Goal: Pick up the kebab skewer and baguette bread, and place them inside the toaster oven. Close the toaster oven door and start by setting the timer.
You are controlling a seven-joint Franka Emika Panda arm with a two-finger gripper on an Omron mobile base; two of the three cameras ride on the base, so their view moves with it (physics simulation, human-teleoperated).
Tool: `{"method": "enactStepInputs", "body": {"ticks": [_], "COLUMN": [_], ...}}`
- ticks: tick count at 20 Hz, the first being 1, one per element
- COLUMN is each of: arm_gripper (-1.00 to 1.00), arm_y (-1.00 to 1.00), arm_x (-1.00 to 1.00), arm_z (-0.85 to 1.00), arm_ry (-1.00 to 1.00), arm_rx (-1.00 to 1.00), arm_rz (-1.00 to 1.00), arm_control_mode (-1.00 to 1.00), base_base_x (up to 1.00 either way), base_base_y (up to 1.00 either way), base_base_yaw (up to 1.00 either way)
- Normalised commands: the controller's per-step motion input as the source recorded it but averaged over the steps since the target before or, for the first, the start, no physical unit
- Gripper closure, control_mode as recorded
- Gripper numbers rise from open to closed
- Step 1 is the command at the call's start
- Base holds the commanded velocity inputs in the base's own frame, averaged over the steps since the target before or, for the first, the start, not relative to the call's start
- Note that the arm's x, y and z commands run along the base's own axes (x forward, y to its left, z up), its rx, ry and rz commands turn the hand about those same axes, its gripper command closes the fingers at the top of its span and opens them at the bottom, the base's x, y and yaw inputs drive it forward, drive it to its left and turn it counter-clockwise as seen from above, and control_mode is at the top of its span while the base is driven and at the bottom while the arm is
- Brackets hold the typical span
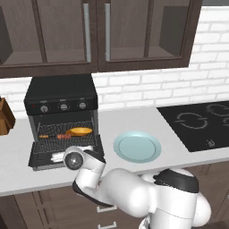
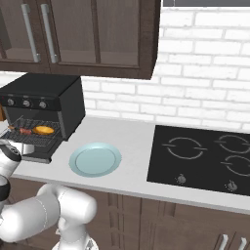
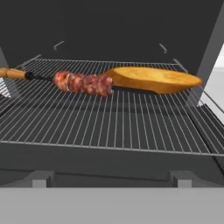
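The toaster oven [image 1: 61, 118] sits on the white counter [image 1: 134, 120], under the dark wall cabinets [image 1: 96, 33]. It is black, with three round knobs [image 1: 63, 106] along the top front. The toaster oven door [image 1: 62, 153] hangs open and lies flat toward the robot.

Inside, on the wire rack [image 3: 109, 113], the kebab skewer [image 3: 74, 82] and the baguette bread [image 3: 153, 79] lie side by side. The skewer is on the left in the hand view, and its meat end touches the near end of the bread, or comes very close; the picture is too blurry to be sure. Both also show from the base cameras, the skewer [image 1: 56, 136] left of the golden bread [image 1: 80, 131].

The robot's arm [image 1: 87, 172] reaches low in front of the open door. The fingers are hidden, so I cannot tell if they are spread or pinched.

A pale blue plate [image 1: 137, 147] sits on the counter just right of the oven. A black stove top [image 2: 202, 158] is farther right.
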Motion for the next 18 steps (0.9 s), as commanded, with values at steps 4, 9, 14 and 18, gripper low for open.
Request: {"method": "enactStepInputs", "body": {"ticks": [4,9,14,18], "arm_gripper": [-1.00,-1.00,-1.00,-1.00], "arm_y": [0.00,0.00,0.00,0.00], "arm_x": [0.21,0.23,0.19,0.12], "arm_z": [0.00,0.00,0.00,0.00], "arm_ry": [-0.04,-0.01,0.00,0.00], "arm_rx": [0.00,0.00,0.00,0.00], "arm_rz": [0.00,0.00,0.00,0.00], "arm_control_mode": [-1.00,-1.00,-1.00,-1.00], "base_base_x": [0.00,0.00,0.00,0.00], "base_base_y": [0.00,0.00,0.00,0.00], "base_base_yaw": [0.00,0.00,0.00,0.00]}}
